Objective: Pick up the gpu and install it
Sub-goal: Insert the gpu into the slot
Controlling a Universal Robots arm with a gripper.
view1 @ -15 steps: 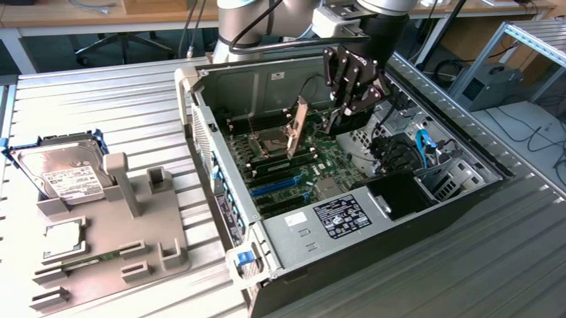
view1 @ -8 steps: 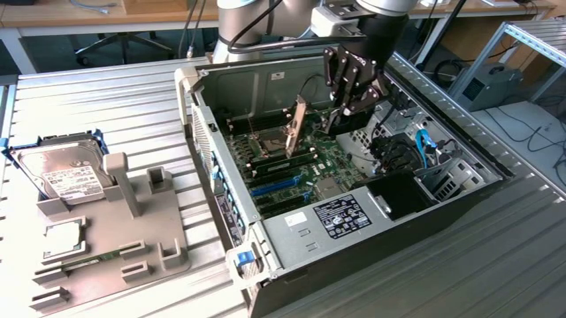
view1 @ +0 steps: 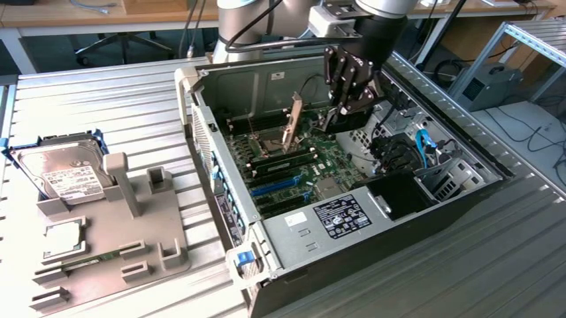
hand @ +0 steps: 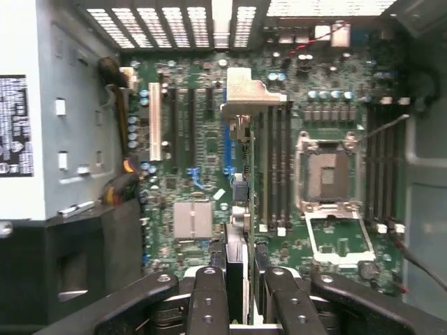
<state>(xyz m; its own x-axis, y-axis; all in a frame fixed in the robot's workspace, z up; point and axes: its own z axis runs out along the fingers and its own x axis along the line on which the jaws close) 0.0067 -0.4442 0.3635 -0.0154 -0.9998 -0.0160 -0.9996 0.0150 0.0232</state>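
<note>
gpu [hand: 238, 209]: we log it gripped on edge in the claw [hand: 242, 276], inside the open computer case [view1: 460, 192]. In the wrist view we read it edge-on, as a thin dark board running away from the claw with its silver bracket [hand: 246, 94] at the far end, toward the vented case wall. It stands over the motherboard [hand: 202, 167], roughly in line with the blue slot [hand: 227, 143], between the white slot [hand: 155, 122] and the memory slots [hand: 274, 160]. We cannot tell whether its lower edge has entered a slot.

Claw: clenched on the card, one finger on each face. In the exterior view we see it reaching down into the case from above.

CPU socket [hand: 325, 174]: just beside the memory slots, on the side away from the card.

Power supply [view1: 340, 215]: labelled, at the near end of the case.

Desk [view1: 97, 99]: ridged metal. On the exterior view's left, a grey fixture [view1: 115, 218] carries a hard drive [view1: 63, 173], well apart from the case.
</note>
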